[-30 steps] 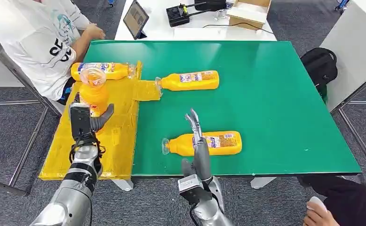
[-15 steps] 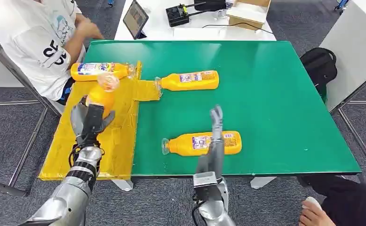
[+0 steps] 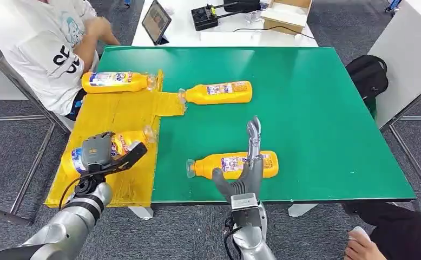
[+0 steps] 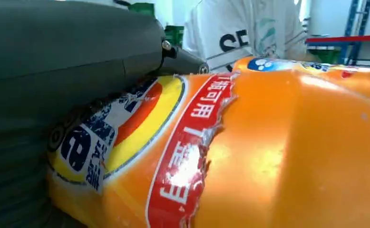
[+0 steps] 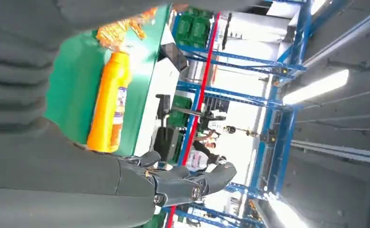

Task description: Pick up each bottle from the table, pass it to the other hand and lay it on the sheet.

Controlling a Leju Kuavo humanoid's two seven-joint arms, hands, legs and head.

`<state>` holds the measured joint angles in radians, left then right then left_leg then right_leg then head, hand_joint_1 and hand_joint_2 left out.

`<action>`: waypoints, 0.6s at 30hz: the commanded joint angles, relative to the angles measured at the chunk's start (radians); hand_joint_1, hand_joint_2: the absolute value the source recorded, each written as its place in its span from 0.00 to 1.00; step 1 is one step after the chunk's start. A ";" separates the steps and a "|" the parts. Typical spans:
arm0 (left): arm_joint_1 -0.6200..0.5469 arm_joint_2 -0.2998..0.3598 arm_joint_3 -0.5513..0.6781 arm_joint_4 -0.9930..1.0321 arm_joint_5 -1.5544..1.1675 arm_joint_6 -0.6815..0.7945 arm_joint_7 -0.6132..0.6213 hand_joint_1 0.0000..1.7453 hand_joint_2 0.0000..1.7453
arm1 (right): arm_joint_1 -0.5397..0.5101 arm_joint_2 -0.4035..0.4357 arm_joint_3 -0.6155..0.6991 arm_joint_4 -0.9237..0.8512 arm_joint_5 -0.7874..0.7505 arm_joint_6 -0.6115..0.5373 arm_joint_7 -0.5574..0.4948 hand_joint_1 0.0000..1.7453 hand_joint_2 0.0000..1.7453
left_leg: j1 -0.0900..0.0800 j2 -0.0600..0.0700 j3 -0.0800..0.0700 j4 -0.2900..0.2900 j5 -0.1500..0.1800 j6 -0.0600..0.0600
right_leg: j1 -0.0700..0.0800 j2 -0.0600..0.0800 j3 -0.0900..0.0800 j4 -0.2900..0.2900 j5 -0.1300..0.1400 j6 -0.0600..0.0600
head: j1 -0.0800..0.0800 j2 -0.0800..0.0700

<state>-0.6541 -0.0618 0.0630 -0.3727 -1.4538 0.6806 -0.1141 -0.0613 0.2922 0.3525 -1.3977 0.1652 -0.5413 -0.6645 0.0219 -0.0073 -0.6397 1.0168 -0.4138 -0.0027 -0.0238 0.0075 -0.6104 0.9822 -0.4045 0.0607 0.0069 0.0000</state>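
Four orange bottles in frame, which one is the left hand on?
The bottle at the near end of the yellow sheet, under the left hand. Another lies at the sheet's far end; two lie on the green table, untouched.

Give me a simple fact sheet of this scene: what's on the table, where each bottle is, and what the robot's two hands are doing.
Table: green table
Sheet: yellow sheet along the robot's left edge of the table
Bottle in left hand: orange bottle, lying low over the sheet, gripped by the left hand
Far sheet bottle: lying on its side on the sheet
Middle bottle: on its side on the green, cap at the sheet's edge
Near bottle: on its side on the green
Right hand: open, fingers extended above the near bottle, holding nothing
Person: seated person beyond the sheet
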 commanded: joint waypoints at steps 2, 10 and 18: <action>-0.048 0.029 -0.024 0.122 -0.003 -0.034 -0.011 1.00 1.00 | -0.043 -0.014 -0.016 0.102 -0.007 0.002 -0.034 0.00 1.00 | 0.001 0.003 0.006 -0.001 -0.002 0.001 | 0.001 0.001 0.006 -0.001 -0.001 -0.003 | 0.000 0.000; -0.052 0.012 0.064 0.124 0.084 -0.162 -0.084 0.00 1.00 | -0.058 -0.007 -0.015 0.148 0.001 0.023 -0.034 0.00 1.00 | 0.000 0.002 0.007 -0.001 -0.002 0.001 | 0.001 0.001 0.006 -0.001 -0.001 -0.003 | 0.000 0.000; -0.050 0.005 0.098 0.119 0.119 -0.195 -0.109 0.00 1.00 | -0.063 -0.004 -0.019 0.167 0.004 0.032 -0.034 0.00 1.00 | 0.000 0.000 0.006 -0.001 -0.001 0.001 | 0.001 0.000 0.006 -0.001 0.000 -0.002 | 0.000 0.000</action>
<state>-0.6917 -0.0504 0.1091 -0.3296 -1.3382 0.5024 -0.2205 -0.0803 0.2953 0.3479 -1.3268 0.1717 -0.5100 -0.6645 0.0220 -0.0087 -0.6369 1.0167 -0.4136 -0.0027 -0.0237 0.0068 -0.6075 0.9824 -0.4046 0.0606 0.0069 0.0000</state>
